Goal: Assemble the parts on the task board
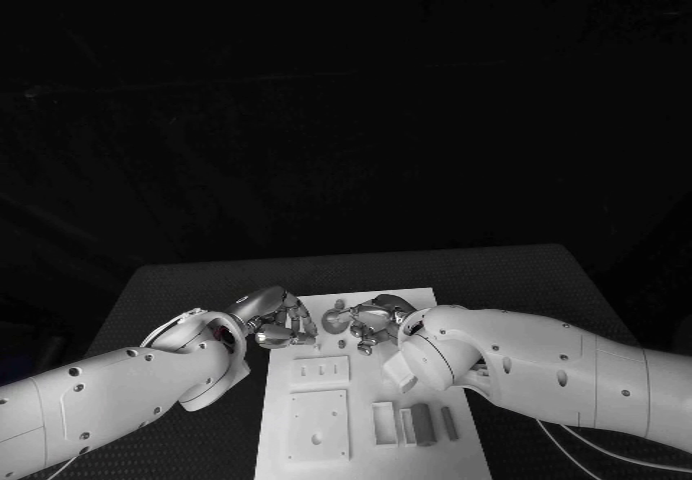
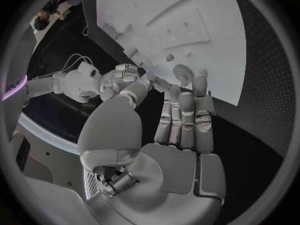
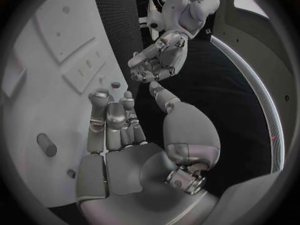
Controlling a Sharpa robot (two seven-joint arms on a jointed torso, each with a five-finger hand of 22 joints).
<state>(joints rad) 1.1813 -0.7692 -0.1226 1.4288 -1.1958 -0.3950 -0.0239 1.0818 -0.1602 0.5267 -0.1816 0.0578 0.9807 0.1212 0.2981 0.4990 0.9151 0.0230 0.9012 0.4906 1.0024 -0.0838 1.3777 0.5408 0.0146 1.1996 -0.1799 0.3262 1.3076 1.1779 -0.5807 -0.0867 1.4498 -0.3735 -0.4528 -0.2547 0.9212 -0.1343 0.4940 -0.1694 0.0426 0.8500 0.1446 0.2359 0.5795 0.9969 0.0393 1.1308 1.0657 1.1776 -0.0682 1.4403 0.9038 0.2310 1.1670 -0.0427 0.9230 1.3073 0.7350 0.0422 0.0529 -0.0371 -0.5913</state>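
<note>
- Task board point(image 1: 368, 400): white plate, long axis running from the bottom of the head view up toward frame centre; lies on the black desk point(image 1: 534, 280). Lower centre of the frame.
- Square raised block point(image 1: 319, 425): on the board's lower left part, flat, with small holes in its face.
- Smaller raised block point(image 1: 320, 372): just above the square one, bearing a row of small slots.
- Parts point(image 1: 415, 424): a group of grey pieces at the board's lower right, lying side by side, long axes parallel to the board's long axis, pointing up the frame.
- Short cylindrical part point(image 3: 46, 144): in the right wrist view, a dark grey stub lying on the board beside the right hand's fingers; apart from them.
- Left hand point(image 1: 281, 322): at the board's upper left edge in the head view. Left wrist view point(image 2: 184, 122) shows fingers extended side by side toward the board edge, nothing held.
- Right hand point(image 1: 368, 322): over the board's upper end, facing the left hand, the two close together. Right wrist view point(image 3: 115, 127) shows fingers stretched over the board, grasping nothing.
</note>
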